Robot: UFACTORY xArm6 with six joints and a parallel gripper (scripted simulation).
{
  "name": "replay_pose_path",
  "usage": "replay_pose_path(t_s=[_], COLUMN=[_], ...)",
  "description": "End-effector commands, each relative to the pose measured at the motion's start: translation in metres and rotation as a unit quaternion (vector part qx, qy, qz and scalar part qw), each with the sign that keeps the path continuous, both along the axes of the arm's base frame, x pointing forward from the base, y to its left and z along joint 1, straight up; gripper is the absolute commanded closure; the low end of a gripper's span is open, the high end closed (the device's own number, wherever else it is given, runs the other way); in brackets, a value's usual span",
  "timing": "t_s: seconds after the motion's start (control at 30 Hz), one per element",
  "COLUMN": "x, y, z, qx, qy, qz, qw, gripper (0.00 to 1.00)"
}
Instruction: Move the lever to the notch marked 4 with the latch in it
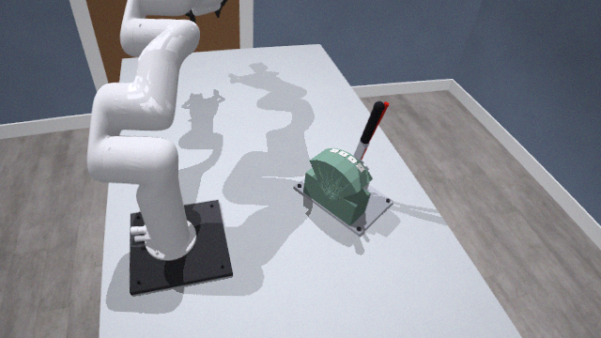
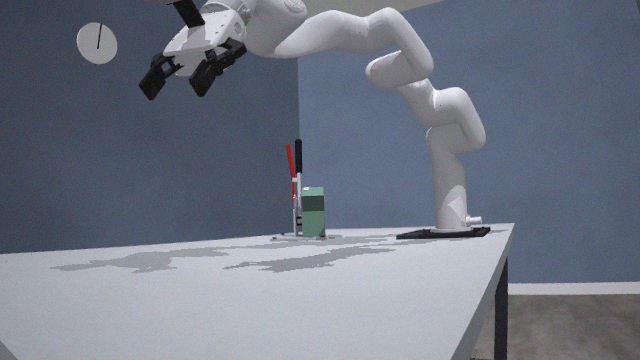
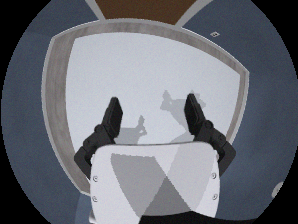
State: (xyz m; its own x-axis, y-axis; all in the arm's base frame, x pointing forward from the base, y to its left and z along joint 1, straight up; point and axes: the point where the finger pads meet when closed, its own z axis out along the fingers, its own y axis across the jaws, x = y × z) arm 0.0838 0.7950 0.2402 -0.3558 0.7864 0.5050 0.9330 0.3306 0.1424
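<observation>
A green notched quadrant (image 1: 339, 182) stands on a grey baseplate on the white table, with small number plates (image 1: 347, 157) along its top rim. The lever rises from it, tilted to the right, with a black handle (image 1: 372, 123) and a thin red bar (image 1: 384, 111) beside it. In the exterior view the red bar (image 2: 289, 165) stands a little apart from the handle (image 2: 298, 156). My gripper (image 2: 175, 86) is open and empty, high above the table and far from the lever. The wrist view shows the open fingers over bare table; the lever is not in that view.
My arm's black base plate (image 1: 180, 246) is bolted to the table, to the left of the quadrant. The table edge and wooden floor lie just right of the lever. A brown door (image 1: 155, 28) stands behind the table.
</observation>
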Motion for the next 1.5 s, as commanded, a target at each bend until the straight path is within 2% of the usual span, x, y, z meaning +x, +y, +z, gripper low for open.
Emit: replay_pose_path(t_s=[0.0, 0.57, 0.63, 0.7, 0.8, 0.87, 1.03, 1.1, 1.13, 1.27, 1.33, 1.43, 1.47], x=[0.000, 0.000, 0.006, 0.026, 0.086, 0.111, 0.185, 0.185, 0.222, 0.255, 0.279, 0.312, 0.320], y=[0.001, 0.001, -0.001, -0.008, -0.033, -0.049, -0.094, -0.094, -0.123, -0.154, -0.180, -0.213, -0.229], z=[0.004, 0.004, 0.005, 0.009, 0.019, 0.023, 0.038, 0.038, 0.047, 0.053, 0.059, 0.068, 0.070], qx=[0.003, 0.003, 0.002, -0.003, -0.021, -0.042, -0.070, -0.070, -0.086, -0.104, -0.122, -0.122, -0.141], qy=[0.000, -0.001, -0.003, -0.012, -0.038, -0.061, -0.086, -0.086, -0.097, -0.107, -0.114, -0.114, -0.120], qz=[0.000, 0.000, 0.000, 0.002, 0.008, 0.014, 0.024, 0.024, 0.029, 0.036, 0.043, 0.043, 0.051], qw=[1.000, 1.000, 1.000, 1.000, 0.999, 0.997, 0.994, 0.994, 0.991, 0.988, 0.985, 0.985, 0.981], gripper=[0.00, 0.00, 0.00, 0.00, 0.00, 0.00, 0.00, 0.00, 0.00, 0.00, 0.00, 0.00, 0.00])
